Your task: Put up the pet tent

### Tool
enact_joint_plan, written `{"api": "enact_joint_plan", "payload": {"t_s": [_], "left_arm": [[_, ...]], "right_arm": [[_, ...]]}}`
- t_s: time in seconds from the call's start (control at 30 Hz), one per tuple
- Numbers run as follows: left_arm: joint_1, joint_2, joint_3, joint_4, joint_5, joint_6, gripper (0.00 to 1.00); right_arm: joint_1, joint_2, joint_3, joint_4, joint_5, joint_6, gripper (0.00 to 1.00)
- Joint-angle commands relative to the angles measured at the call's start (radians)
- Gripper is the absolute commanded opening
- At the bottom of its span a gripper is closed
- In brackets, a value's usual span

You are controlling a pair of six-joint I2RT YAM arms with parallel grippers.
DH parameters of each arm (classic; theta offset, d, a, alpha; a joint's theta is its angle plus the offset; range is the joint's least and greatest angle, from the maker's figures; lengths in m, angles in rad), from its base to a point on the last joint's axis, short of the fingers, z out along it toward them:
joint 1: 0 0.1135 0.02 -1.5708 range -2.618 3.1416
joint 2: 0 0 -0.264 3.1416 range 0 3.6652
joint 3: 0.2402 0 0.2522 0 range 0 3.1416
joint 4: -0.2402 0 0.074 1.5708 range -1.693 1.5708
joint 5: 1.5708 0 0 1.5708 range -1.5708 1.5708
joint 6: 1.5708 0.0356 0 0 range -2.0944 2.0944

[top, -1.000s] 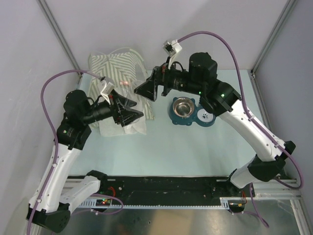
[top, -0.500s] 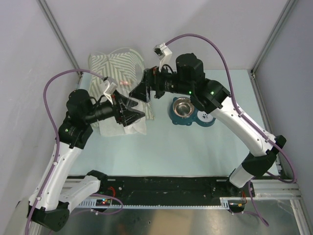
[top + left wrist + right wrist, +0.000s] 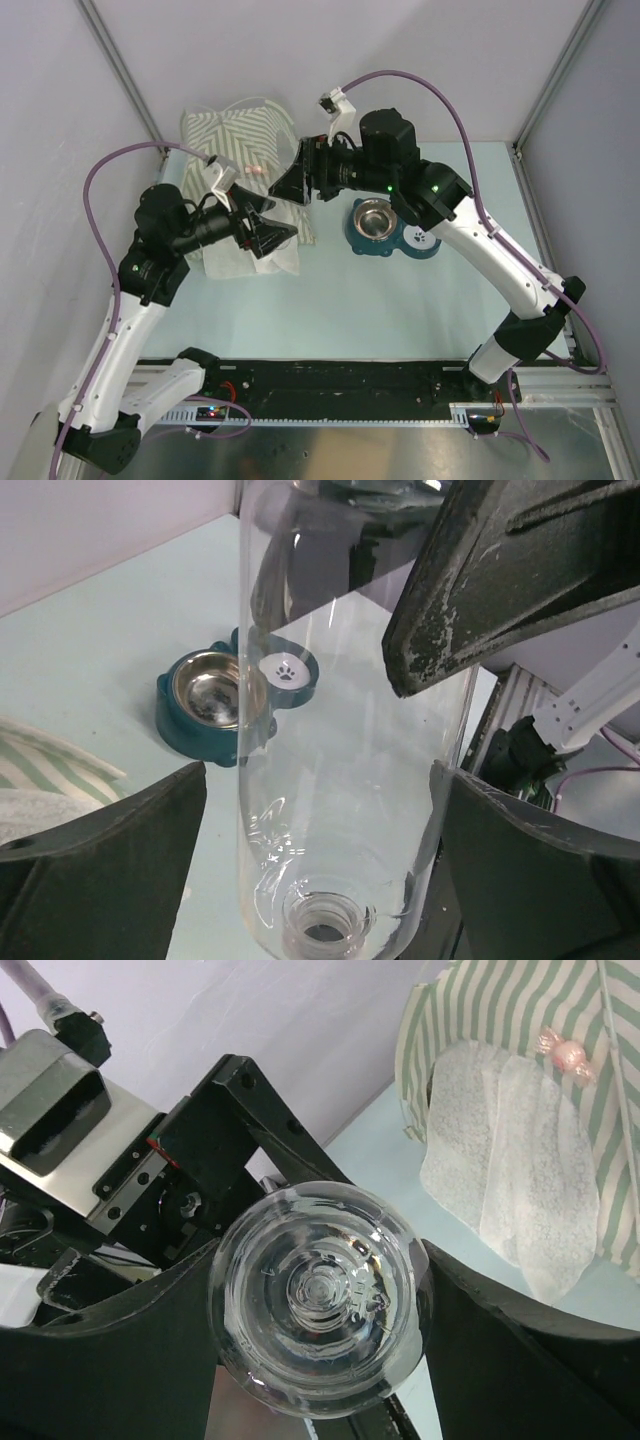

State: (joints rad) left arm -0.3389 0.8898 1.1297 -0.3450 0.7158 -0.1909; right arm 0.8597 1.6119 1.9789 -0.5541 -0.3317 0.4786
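The pet tent (image 3: 235, 130) lies flattened at the back left, striped olive and white, with a sheer white flap (image 3: 510, 1150) and a small pink mark (image 3: 562, 1052). Both grippers meet in front of it around a clear plastic bottle (image 3: 340, 730). My right gripper (image 3: 320, 1300) is shut on the bottle's round base (image 3: 318, 1325), both fingers pressing its sides. My left gripper (image 3: 320, 810) stands open around the neck end, with a gap showing at its left finger (image 3: 120, 860). From above, the left gripper (image 3: 265, 222) and the right gripper (image 3: 290, 180) nearly touch.
A teal pet feeder with a steel bowl (image 3: 375, 220) sits right of the tent, also seen in the left wrist view as the bowl (image 3: 205, 695). Walls and frame posts close in the back and sides. Bare pale table surface (image 3: 360, 300) lies in front.
The right arm shifted slightly left beside the left gripper and its jaws closed on the bottle's base. The left jaws opened wider off the bottle.
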Motion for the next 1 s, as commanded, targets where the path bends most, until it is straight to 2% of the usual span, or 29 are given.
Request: {"api": "enact_joint_plan", "payload": {"t_s": [0.0, 0.2, 0.4, 0.5, 0.77, 0.97], "left_arm": [[-0.001, -0.021, 0.004, 0.042, -0.095, 0.012, 0.99], [0.000, -0.061, -0.043, 0.029, -0.183, 0.010, 1.00], [-0.001, -0.165, -0.096, 0.016, -0.232, 0.010, 1.00], [-0.001, -0.198, -0.115, 0.016, -0.234, 0.008, 1.00], [0.000, -0.214, -0.154, 0.008, -0.276, -0.030, 1.00], [0.000, -0.222, -0.181, 0.002, -0.303, -0.045, 1.00]], "right_arm": [[-0.009, -0.011, 0.049, -0.034, 0.026, 0.020, 0.43], [-0.058, -0.020, 0.020, -0.071, 0.114, -0.006, 0.41], [-0.159, -0.080, -0.123, -0.085, 0.288, -0.084, 0.41], [-0.205, -0.121, -0.207, -0.078, 0.423, -0.126, 0.40], [-0.345, -0.211, -0.457, 0.065, 0.767, -0.251, 0.38], [-0.438, -0.202, -0.587, 0.198, 0.890, -0.310, 0.37]]}}
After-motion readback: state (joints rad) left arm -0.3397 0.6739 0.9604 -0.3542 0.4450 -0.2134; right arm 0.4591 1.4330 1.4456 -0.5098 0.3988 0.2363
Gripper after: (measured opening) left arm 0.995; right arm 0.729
